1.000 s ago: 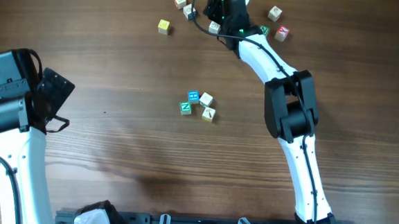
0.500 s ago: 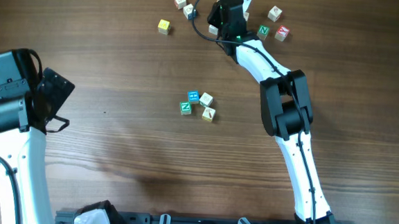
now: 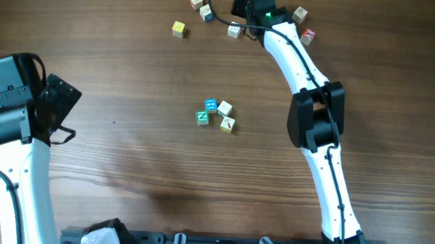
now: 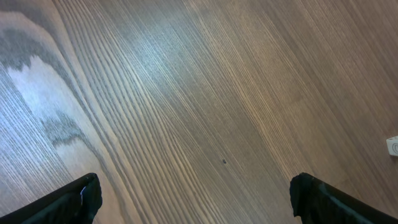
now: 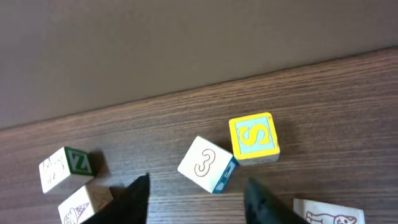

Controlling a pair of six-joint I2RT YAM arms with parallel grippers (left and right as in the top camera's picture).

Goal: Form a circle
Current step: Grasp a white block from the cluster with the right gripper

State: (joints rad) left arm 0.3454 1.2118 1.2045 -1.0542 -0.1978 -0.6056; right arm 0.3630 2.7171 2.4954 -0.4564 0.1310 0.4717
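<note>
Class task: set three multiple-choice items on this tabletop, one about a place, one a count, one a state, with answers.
1. Where does the tight cube cluster sit? A) middle of the table B) far left edge C) near edge
2. How many cubes form it? A) two B) four C) seven
3. The left gripper is: A) open B) shut on a cube C) shut, empty
Answers: 1 A, it lies centrally; 2 B, one blue, one green, two pale; 3 A, jaws stand wide over bare wood.

Over ten cubes [image 3: 210,106], two arms [image 3: 314,120].
</note>
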